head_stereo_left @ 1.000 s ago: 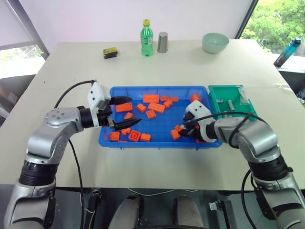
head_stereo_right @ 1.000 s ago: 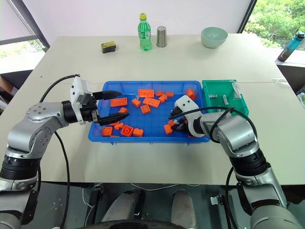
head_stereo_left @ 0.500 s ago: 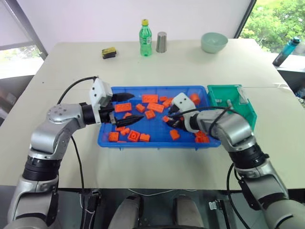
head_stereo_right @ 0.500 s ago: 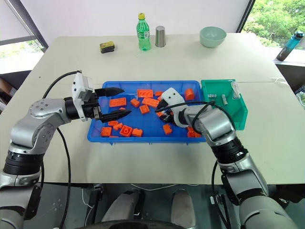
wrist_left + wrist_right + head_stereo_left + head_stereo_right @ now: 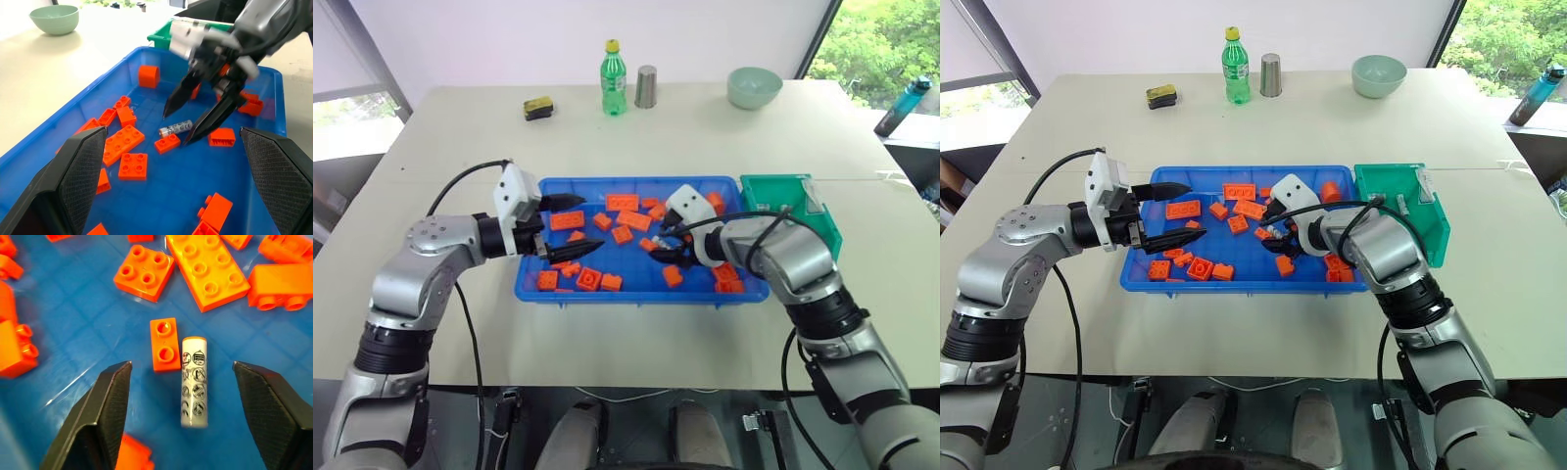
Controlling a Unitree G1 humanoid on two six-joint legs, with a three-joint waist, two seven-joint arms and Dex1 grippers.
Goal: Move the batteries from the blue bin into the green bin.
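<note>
One silver-grey battery (image 5: 194, 382), printed with small round symbols too fine for me to read, lies on the shallow bright-blue plastic bin's (image 5: 636, 291) floor touching a small orange two-stud brick (image 5: 165, 344). My right gripper (image 5: 190, 120) hangs spread above it; my left gripper (image 5: 566, 230) is spread too, empty. Scattered orange bricks (image 5: 631, 218) crowd around; the teal-green bin (image 5: 819, 214) sits beside.

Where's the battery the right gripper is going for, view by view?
Left eye: battery in the blue bin, at the right gripper tips.
Right eye: same spot.
Left wrist: mid-frame, between the right gripper's open fingers.
Right wrist: centre, between its own fingers.
Shared landmark: small two-stud orange brick touching the battery.
</note>
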